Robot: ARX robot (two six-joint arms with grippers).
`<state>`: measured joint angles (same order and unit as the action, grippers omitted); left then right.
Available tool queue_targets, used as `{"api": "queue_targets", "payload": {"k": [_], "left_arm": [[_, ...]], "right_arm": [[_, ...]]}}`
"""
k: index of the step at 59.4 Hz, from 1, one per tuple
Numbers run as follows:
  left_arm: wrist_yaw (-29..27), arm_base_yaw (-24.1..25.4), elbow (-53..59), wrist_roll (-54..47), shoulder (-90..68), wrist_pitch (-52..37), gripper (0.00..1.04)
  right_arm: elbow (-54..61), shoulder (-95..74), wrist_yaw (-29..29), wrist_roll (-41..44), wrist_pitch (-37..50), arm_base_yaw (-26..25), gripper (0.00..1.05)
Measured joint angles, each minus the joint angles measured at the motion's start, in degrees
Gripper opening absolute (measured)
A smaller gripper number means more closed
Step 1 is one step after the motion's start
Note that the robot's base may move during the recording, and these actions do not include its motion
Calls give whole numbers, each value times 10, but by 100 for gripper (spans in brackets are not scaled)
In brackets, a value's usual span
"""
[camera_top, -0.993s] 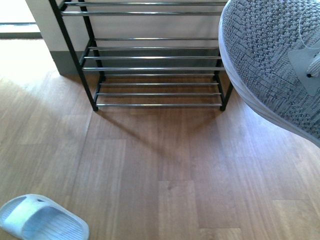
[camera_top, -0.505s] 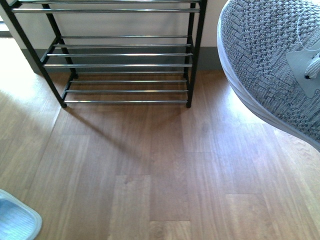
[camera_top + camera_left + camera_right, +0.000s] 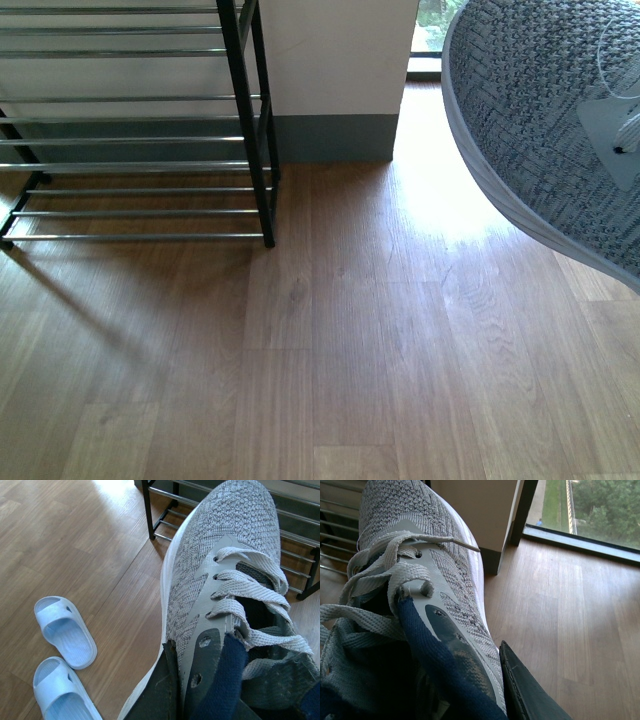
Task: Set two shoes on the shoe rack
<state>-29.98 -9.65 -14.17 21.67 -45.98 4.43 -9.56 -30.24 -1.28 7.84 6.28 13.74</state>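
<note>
Front view: bare wooden floor [image 3: 350, 350] lies open ahead, and the shoe rack [image 3: 130, 140] runs off the left edge. Right jaws clamp one grey knit sneaker [image 3: 540, 130] aloft. Left jaws clamp the other grey knit sneaker [image 3: 215, 555], toe toward the rack. Two pale blue slides [image 3: 65, 637] lie on the floor, apart from the rack.

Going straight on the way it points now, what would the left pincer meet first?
Probably the shoe rack: the grey sneaker in the left pincer points its toe at its lower bars, though depth is unclear.
</note>
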Motion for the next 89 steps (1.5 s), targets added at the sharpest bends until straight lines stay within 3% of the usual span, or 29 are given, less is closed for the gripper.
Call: {"api": "queue_targets", "payload": {"k": [89], "left_arm": [[-1, 2, 0, 0, -1, 0, 2]], "right_arm": [[0, -1, -2, 0, 0, 1, 1]]}}
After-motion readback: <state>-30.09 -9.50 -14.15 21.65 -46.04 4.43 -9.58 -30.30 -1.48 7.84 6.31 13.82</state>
